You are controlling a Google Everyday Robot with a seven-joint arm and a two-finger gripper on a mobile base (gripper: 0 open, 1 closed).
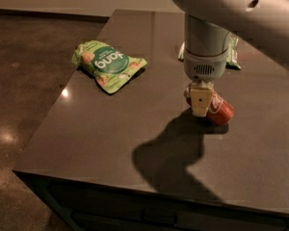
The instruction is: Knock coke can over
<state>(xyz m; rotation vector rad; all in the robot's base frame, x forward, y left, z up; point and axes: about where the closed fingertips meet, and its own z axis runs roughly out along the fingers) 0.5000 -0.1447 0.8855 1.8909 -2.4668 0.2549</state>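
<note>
**Q:** Where is your gripper right now?

**A:** My gripper (201, 102) hangs low over the dark tabletop (101, 129), right of the middle of the view. I cannot tell whether it is open or closed.

**Q:** And the coke can?

**A:** The coke can (220, 111) lies on its side on the table, right against my gripper. Its long axis runs on a slant. One end is hidden behind my tip, and the other points right and toward the near edge.

**Q:** So what is left to do?

**A:** Very little, I judge, since the can is no longer upright. I should lift straight up, because a sideways drag could set it rolling.

**Q:** Is anything else close by?

**A:** A green snack bag (108, 64) lies well apart to the left. Another green bag (233, 57) sits behind my arm, mostly hidden.
</note>
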